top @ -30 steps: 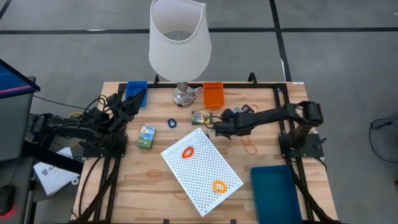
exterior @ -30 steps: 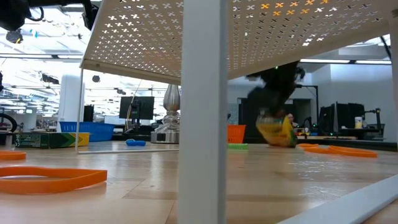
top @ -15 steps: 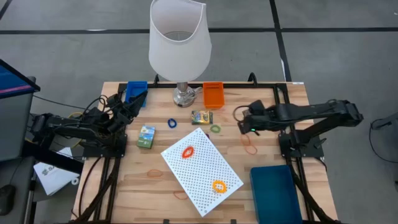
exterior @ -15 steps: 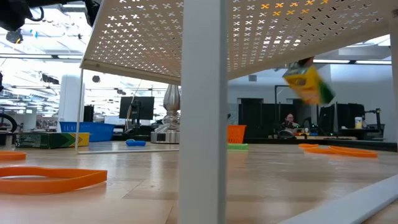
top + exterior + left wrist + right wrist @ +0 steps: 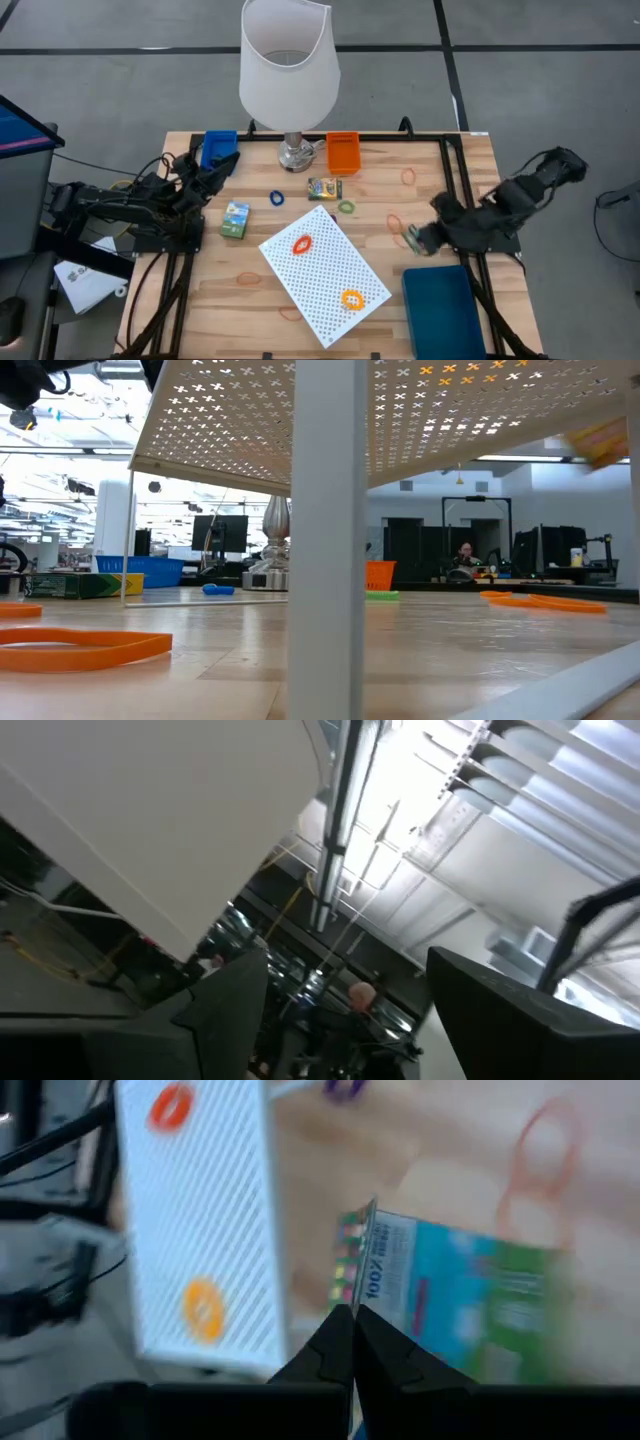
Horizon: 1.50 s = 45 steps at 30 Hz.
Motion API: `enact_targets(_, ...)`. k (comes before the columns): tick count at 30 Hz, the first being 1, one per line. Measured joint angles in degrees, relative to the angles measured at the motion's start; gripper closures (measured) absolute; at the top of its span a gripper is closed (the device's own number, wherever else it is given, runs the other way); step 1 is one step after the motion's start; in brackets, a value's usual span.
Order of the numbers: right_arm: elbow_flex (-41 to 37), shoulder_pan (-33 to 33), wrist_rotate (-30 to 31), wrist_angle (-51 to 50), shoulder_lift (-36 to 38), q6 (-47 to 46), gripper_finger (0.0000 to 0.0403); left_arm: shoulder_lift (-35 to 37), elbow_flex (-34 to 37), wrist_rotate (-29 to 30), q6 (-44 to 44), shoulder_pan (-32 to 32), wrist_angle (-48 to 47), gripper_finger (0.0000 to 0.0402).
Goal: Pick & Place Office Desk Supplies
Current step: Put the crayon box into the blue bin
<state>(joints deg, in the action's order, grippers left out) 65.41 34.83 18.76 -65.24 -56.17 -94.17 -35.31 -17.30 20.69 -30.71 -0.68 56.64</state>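
Observation:
My right gripper (image 5: 418,240) hangs over the table's right side, just beyond the teal tray (image 5: 443,310), shut on a small printed blue-green box (image 5: 450,1305). In the low view the box (image 5: 602,440) is a yellow blur high up. A second printed box (image 5: 324,188) and a green box (image 5: 235,219) lie flat on the wood, with a blue ring (image 5: 277,198) and a green ring (image 5: 347,207) near them. Thin orange rubber bands (image 5: 407,177) lie at the right. My left gripper (image 5: 226,162) waits open by the blue bin (image 5: 218,148), pointing upward. My right gripper pinches one edge of the box (image 5: 362,1295) between its two fingertips (image 5: 335,1342). The fingers slant downward. The box is lifted clear of the table and sits tilted beyond the fingertips.
A big white lamp (image 5: 288,70) stands at the far middle, with an orange bin (image 5: 343,152) beside its base. A white perforated board (image 5: 324,274) carrying two orange items stands raised on legs over the table's middle. An orange band (image 5: 70,648) lies near the low camera.
My right gripper has swung from the table's middle toward the right and near edges, rising and rolling its wrist as it went. It has stayed shut, and the box has come up off the wood and travelled with it to just beyond the teal tray.

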Motion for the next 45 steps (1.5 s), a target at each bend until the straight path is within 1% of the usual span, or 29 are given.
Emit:
enact_targets(6, 0.0, 12.4, -1.4, 0.9, -1.2, -11.9, 0.0403, 0.0, 0.0, -3.6, -2.1, 0.0, -0.1, 0.0133)
enact_targets(11, 0.0, 21.3, -4.9, 2.1, -3.9, -20.7, 0.0403, 0.0, 0.0, -7.5, -5.4, 0.0, -0.1, 0.0133)
enact_targets(14, 0.0, 25.7, -6.6, 3.1, -5.9, -25.3, 0.0403, 0.0, 0.0, -9.0, -6.1, 0.0, -0.1, 0.0133)
enact_targets(17, 0.0, 28.6, -10.0, 4.3, -8.4, -27.8, 0.0403, 0.0, 0.0, -9.1, -6.2, 0.0, -0.1, 0.0133)
enact_targets(20, 0.0, 29.1, -14.8, 4.8, -10.9, -28.4, 0.0403, 0.0, 0.0, -9.1, -6.2, 0.0, -0.1, 0.0133)
enact_targets(27, 0.0, 28.0, -22.2, 6.8, -17.2, -29.1, 0.0403, 0.0, 0.0, -9.1, -6.2, 0.0, -0.1, 0.0133)
enact_targets(34, 0.0, 28.2, -27.4, 9.3, -24.0, -29.7, 0.0403, 0.0, 0.0, -8.8, -6.2, 0.0, -0.1, 0.0133)
enact_targets(45, 0.0, 26.9, -28.6, 9.2, -31.1, -30.4, 0.0403, 0.0, 0.0, -8.5, -6.2, 0.0, -0.1, 0.0133)
